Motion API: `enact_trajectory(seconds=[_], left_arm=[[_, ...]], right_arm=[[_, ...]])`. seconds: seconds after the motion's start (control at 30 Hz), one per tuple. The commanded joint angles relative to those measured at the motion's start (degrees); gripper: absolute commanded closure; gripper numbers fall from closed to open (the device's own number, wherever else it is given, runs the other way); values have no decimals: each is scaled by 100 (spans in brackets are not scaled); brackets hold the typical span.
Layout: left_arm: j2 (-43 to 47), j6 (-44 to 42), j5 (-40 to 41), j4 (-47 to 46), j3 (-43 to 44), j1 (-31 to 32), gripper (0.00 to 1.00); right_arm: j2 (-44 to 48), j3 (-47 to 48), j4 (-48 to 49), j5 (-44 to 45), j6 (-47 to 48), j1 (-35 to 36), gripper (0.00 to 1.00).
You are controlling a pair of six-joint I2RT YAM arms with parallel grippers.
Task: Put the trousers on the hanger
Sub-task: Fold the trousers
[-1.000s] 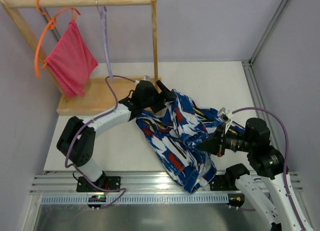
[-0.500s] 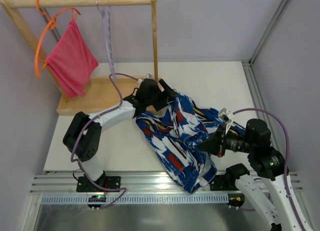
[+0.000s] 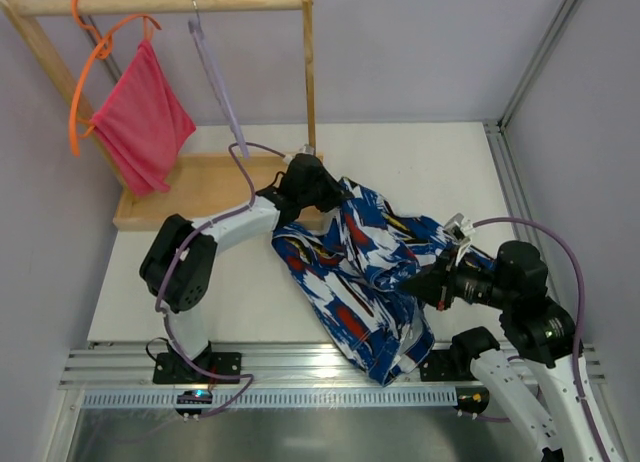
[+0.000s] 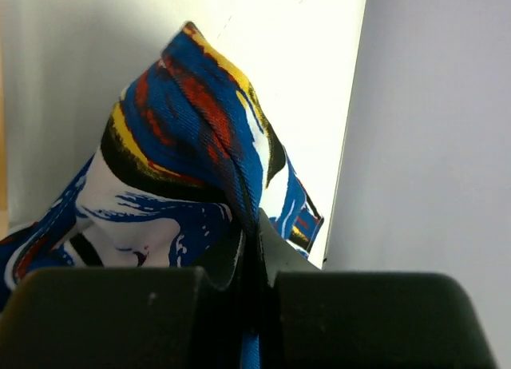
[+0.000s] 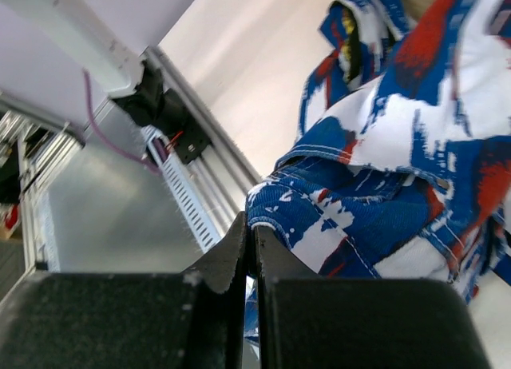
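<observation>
The printed blue, white and red trousers (image 3: 345,272) lie crumpled across the middle of the table, one part hanging over the near edge. My left gripper (image 3: 330,190) is shut on a raised fold at their far end; in the left wrist view the cloth (image 4: 184,161) peaks up from the closed left gripper (image 4: 254,253). My right gripper (image 3: 408,279) is shut on a stitched edge of the trousers (image 5: 383,185) at their right side, with the right gripper (image 5: 251,240) closed tight. The pale lavender hanger (image 3: 218,77) hangs tilted from the wooden rail.
A wooden rack stands at the back left, with its rail (image 3: 170,2), post (image 3: 309,77) and base board (image 3: 190,187). An orange hanger (image 3: 88,77) on it carries a plain pink-red cloth (image 3: 142,122). Metal rails (image 3: 300,367) line the near edge.
My left gripper has shut on the trousers' far fold after reaching in open. The lavender hanger has swung to the right. My right gripper has stayed about where it was with its hold.
</observation>
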State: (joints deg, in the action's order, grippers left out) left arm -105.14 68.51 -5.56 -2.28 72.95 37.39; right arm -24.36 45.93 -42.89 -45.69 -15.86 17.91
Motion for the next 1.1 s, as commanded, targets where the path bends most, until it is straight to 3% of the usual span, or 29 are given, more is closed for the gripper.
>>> enact_trajectory(seconds=[0.0, 0.13, 0.23, 0.33, 0.5, 0.63, 0.8, 0.9, 1.03, 1.07], left_arm=[[854, -364, 335, 113, -113, 93, 100], [1873, -742, 1266, 974, -421, 330, 100], [2751, -786, 1970, 1510, -702, 506, 100], [3630, -804, 2594, 2222, -826, 559, 100], [4956, -866, 3665, 3461, -809, 577, 100], [5758, -909, 4062, 4306, -694, 577, 100], [6304, -1129, 3932, 4675, -668, 577, 100], [6191, -1480, 3721, 4965, -387, 577, 100], [5725, -1894, 2747, 4642, -385, 577, 99], [5542, -1903, 2144, 4440, -500, 577, 91]], right_arm=[[54, 530, 97, 1349, -470, 28, 96], [-16, 969, 474, 3236, -779, 28, 96], [-568, 1573, 606, 3707, -638, 37, 96], [-1324, 2285, 738, 3612, -489, 37, 96], [-2413, 3324, 1089, 2225, -409, 28, 96], [-2985, 4220, 1222, 1178, -672, 37, 96], [-3005, 4258, 1135, 1264, -779, 37, 96], [-2855, 4038, 837, 1939, -621, 37, 96], [-2715, 3722, -120, 4396, -94, 37, 96], [-2680, 3660, -479, 5855, -84, 28, 96]])
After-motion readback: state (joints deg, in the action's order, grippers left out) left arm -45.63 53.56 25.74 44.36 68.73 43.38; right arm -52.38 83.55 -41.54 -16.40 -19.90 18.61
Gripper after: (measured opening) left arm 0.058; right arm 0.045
